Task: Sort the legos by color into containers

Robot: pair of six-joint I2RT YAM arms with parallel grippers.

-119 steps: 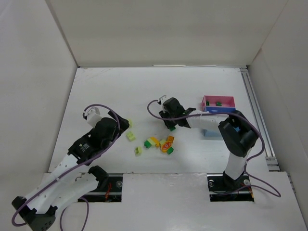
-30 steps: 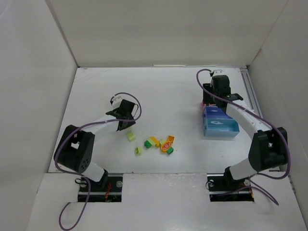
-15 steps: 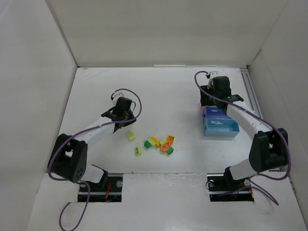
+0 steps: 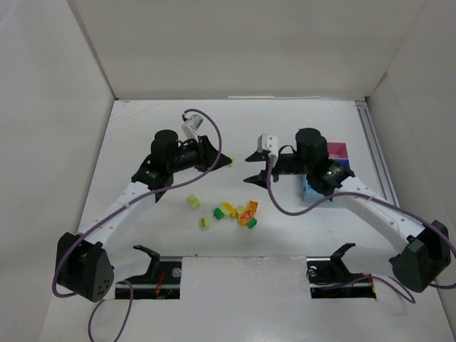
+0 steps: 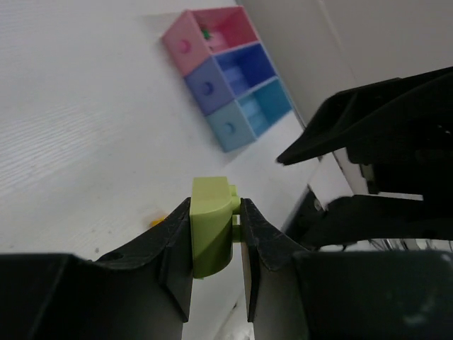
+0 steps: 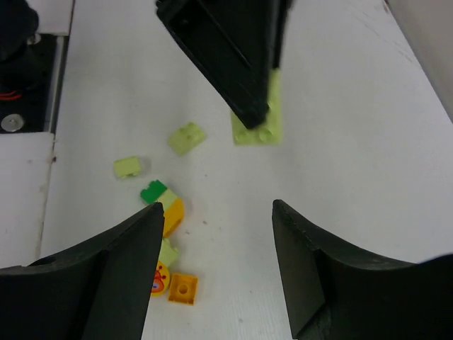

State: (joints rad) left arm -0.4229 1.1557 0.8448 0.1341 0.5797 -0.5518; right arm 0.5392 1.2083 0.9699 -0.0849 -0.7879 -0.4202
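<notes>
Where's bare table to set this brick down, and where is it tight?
Free: the far strip of table along the back wall; the near-right patch between the loose legos and the right arm. Crowded: the middle, where the left gripper holding the brick faces the open right gripper, just beyond the legos; the containers at right.

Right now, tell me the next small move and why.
Probably ease the open right gripper forward around the pale green brick: the left gripper holds it out facing that gripper, and the trays sit on the right gripper's side.
</notes>
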